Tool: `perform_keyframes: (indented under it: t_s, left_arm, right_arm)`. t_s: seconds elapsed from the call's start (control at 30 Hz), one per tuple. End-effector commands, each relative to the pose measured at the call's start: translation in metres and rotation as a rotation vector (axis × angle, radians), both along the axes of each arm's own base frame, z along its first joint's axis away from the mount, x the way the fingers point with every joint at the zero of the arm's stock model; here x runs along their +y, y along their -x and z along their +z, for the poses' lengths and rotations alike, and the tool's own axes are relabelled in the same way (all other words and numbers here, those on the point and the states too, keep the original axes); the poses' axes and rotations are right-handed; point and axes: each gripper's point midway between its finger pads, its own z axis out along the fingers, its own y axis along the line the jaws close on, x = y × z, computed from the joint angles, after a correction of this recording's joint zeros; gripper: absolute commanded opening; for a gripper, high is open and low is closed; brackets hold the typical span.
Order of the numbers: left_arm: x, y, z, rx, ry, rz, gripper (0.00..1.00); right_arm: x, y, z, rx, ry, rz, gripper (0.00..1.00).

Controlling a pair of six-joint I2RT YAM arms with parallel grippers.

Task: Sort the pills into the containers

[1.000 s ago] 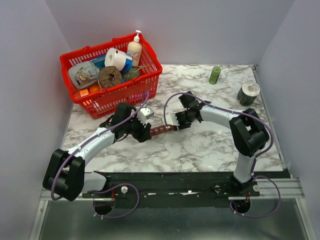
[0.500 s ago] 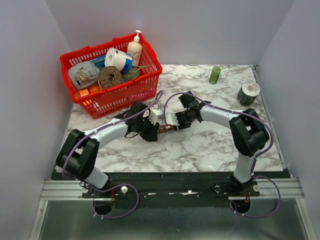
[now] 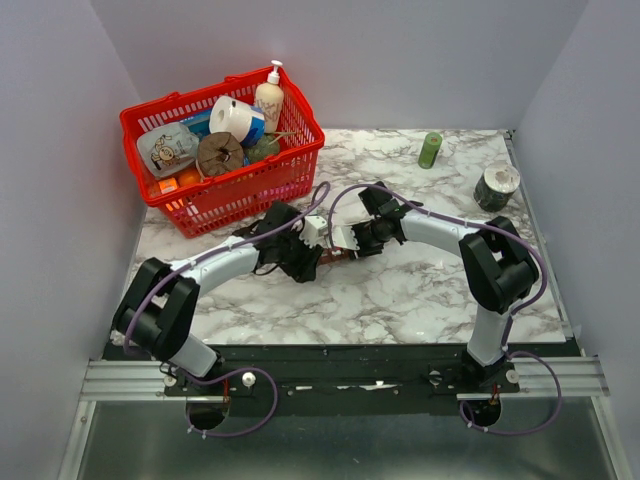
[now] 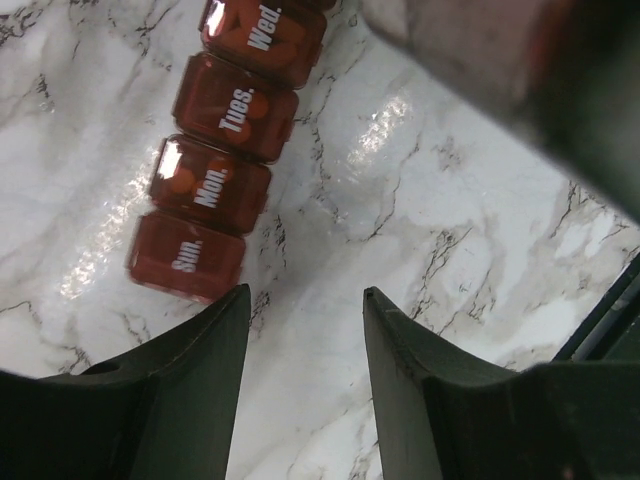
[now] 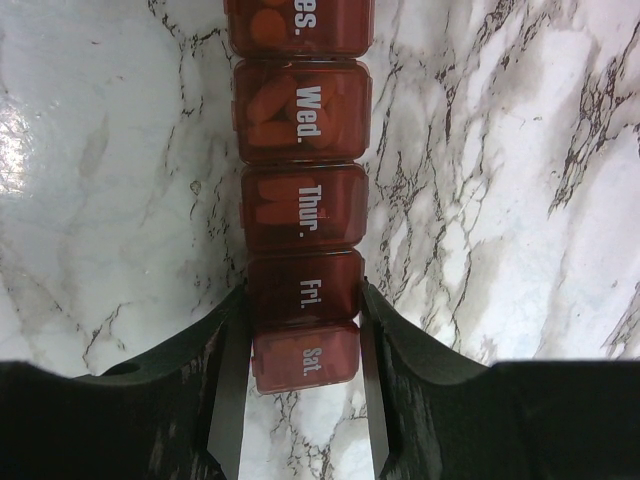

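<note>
Left gripper has come in from the basket side and now hangs just off the Sun. end of the pill strip; a second ago it stood further left, with the strip's middle exposed. The strip itself has not shifted. It lies flat on the marble table, every visible lid down. Orange pills show through Mon. to Thur.; Sun. and Fri. look dark, Sat. paler, contents not determinable. Right gripper is clenched across the strip's Fri.–Sat. end, pinning it. Left jaws stand apart over bare marble, holding nothing. Red basket sits well beyond the strip. Assessment: the left arm appears to be lining up on the Sun. lid — no compartment is open, so sorting remains outstanding.
</note>
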Motion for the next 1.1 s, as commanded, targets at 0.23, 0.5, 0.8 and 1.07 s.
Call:
perform_keyframes:
  t_s: [0.23, 0.5, 0.8, 1.07]
  left_arm:
    - [0.026, -0.008, 0.034, -0.443, -0.019, -0.126, 0.68]
    - [0.022, -0.007, 0.014, -0.485, -0.041, -0.246, 0.73]
    - [0.013, -0.029, 0.008, -0.545, -0.069, -0.259, 0.74]
    - [0.018, -0.041, 0.000, -0.562, -0.134, -0.223, 0.74]
  right_arm:
    - [-0.021, 0.023, -0.042, 0.094, 0.111, 0.001, 0.26]
    - [-0.023, 0.030, -0.041, 0.099, 0.104, 0.017, 0.26]
    - [-0.023, 0.034, -0.040, 0.098, 0.095, 0.021, 0.26]
    - [-0.023, 0.033, -0.040, 0.098, 0.094, 0.019, 0.26]
